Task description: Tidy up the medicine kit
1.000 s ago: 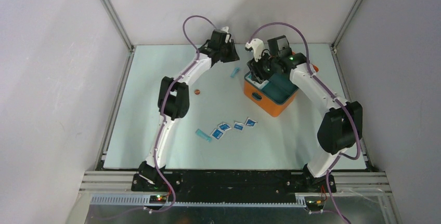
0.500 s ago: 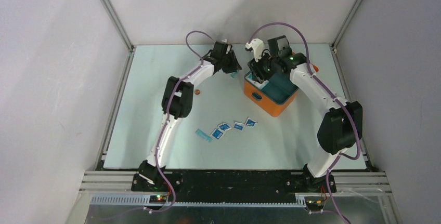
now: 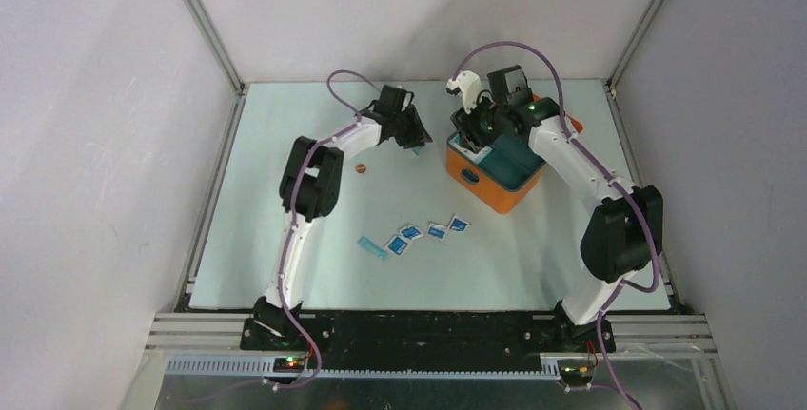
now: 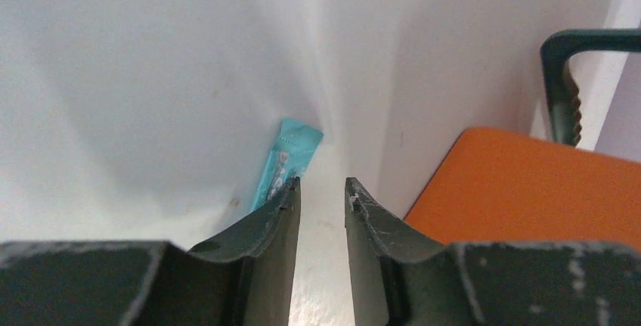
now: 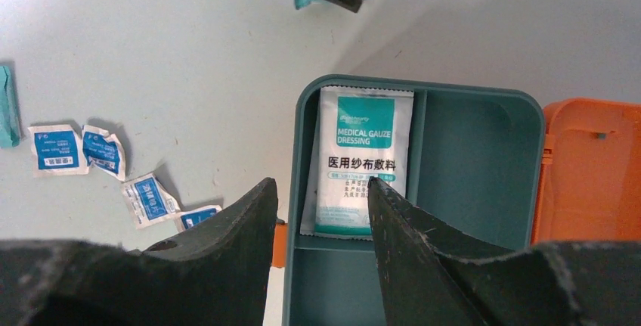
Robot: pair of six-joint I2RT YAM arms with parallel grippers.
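Note:
The medicine kit (image 3: 487, 188) is an orange case standing open at the right of the table, with its lid (image 5: 589, 167) folded back. Its dark teal tray (image 5: 484, 190) holds a white gauze dressing packet (image 5: 366, 152) in the left compartment. Above the tray's left wall hangs my right gripper (image 5: 319, 194), open and holding nothing. My left gripper (image 4: 320, 190) sits low over the table just left of the case (image 4: 529, 182), its jaws slightly open around bare table. A teal strip packet (image 4: 291, 156) lies just past the left fingertip.
Several blue-white sachets (image 3: 428, 232) and another teal strip (image 3: 371, 247) lie in front of the case at mid-table. A small brown round object (image 3: 361, 168) rests beside the left arm. Enclosure walls close in the back and both sides.
The left arm has swung forward and down, bringing its gripper over the teal strip packet near the case. The right arm has not moved.

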